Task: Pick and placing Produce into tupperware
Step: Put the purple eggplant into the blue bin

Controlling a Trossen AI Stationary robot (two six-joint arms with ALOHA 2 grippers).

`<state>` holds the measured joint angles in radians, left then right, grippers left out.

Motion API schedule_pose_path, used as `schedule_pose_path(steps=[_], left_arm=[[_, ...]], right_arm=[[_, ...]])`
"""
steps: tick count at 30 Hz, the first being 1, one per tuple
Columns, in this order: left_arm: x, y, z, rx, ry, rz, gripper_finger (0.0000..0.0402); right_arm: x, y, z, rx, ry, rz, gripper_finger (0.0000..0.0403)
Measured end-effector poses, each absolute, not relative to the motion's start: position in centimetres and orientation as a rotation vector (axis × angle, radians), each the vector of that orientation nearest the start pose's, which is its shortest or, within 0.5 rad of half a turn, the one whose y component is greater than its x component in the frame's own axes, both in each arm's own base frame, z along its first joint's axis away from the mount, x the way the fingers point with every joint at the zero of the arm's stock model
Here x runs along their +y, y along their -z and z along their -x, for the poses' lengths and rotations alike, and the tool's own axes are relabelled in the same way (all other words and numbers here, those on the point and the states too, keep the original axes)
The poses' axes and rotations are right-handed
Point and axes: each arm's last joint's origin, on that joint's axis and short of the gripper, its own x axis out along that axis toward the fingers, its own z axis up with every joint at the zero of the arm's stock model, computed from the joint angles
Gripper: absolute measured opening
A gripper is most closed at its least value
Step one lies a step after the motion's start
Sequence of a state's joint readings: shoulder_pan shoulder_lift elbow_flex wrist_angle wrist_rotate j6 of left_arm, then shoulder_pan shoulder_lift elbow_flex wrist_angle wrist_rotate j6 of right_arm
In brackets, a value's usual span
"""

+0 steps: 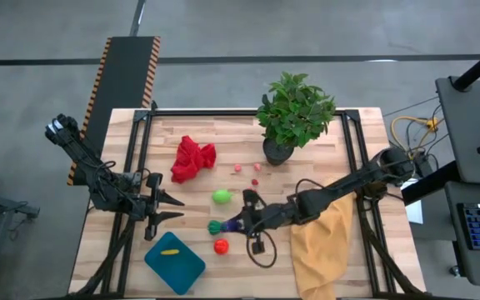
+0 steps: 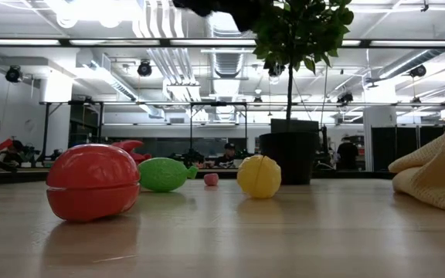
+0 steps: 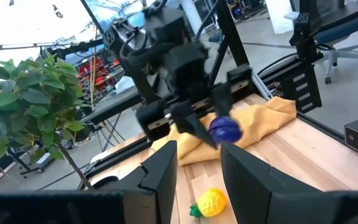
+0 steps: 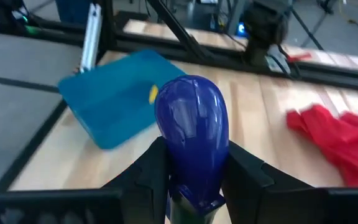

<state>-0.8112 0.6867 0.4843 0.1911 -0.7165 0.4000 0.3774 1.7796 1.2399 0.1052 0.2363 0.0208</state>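
Note:
My right gripper (image 1: pixel 242 221) is shut on a purple produce piece (image 4: pixel 191 124) near the table's middle, also seen in the left wrist view as the purple piece (image 3: pixel 225 129). My left gripper (image 1: pixel 177 208) waits open by the left side, above the table. On the table lie a bright green piece (image 1: pixel 222 197), a dark green piece (image 1: pixel 215 226), a red piece (image 1: pixel 221 246), tiny pink pieces (image 1: pixel 238 167) and a yellow piece (image 3: pixel 210 202). The teal tupperware (image 1: pixel 186 271) sits near the near edge with a yellow piece (image 1: pixel 170 251) inside. My right gripper pinches the purple piece between its two fingers (image 4: pixel 151 174) at its narrower stem end (image 4: pixel 188 196). The fingers come from the table's right, slanting down. The rounded end (image 4: pixel 191 99) sticks out past the fingertips, and the piece is lifted clear of the table.
A potted plant (image 1: pixel 294 112) stands at the far side, a red cloth (image 1: pixel 192 158) lies left of it, and a mustard cloth (image 1: pixel 323 242) covers the near right under my right arm. Bare wood lies between the tupperware and the red piece.

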Motion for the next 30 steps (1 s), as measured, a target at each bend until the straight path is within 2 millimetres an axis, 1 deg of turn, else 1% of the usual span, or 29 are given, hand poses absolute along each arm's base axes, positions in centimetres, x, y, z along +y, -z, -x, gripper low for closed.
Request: schedule_pose_path(steps=[5,9,12,16,19,25,30], left_arm=[[-10.0,-28.1,-12.1,-0.017,0.094,-0.402,0.0109],[-10.0,-28.0,-12.1,-0.016,0.094,-0.402,0.0109],[-10.0,-28.0,-12.1,-0.016,0.094,-0.402,0.0109],[-10.0,-28.1,-12.1,-0.017,0.095,-0.401,0.0109],[-10.0,-28.1,-12.1,-0.017,0.095,-0.401,0.0109],[-10.0,-27.9,-12.1,-0.005,0.097,-0.413,0.0109],[-10.0,-27.9,-12.1,-0.005,0.098,-0.413,0.0109]], right_arm=[[16.9,-24.8,-39.9,0.373,-0.177,0.132,0.0109],[19.2,-23.9,-42.3,0.357,-0.214,0.191,0.0109],[20.3,-23.4,-43.9,0.344,-0.226,0.218,0.0109],[21.1,-23.2,-45.8,0.322,-0.222,0.207,0.0109],[21.7,-22.8,-47.1,0.311,-0.221,0.201,0.0109],[22.9,-20.8,-49.5,0.322,-0.229,0.197,0.0109],[23.7,-19.7,-51.2,0.355,-0.233,0.204,0.0109]])
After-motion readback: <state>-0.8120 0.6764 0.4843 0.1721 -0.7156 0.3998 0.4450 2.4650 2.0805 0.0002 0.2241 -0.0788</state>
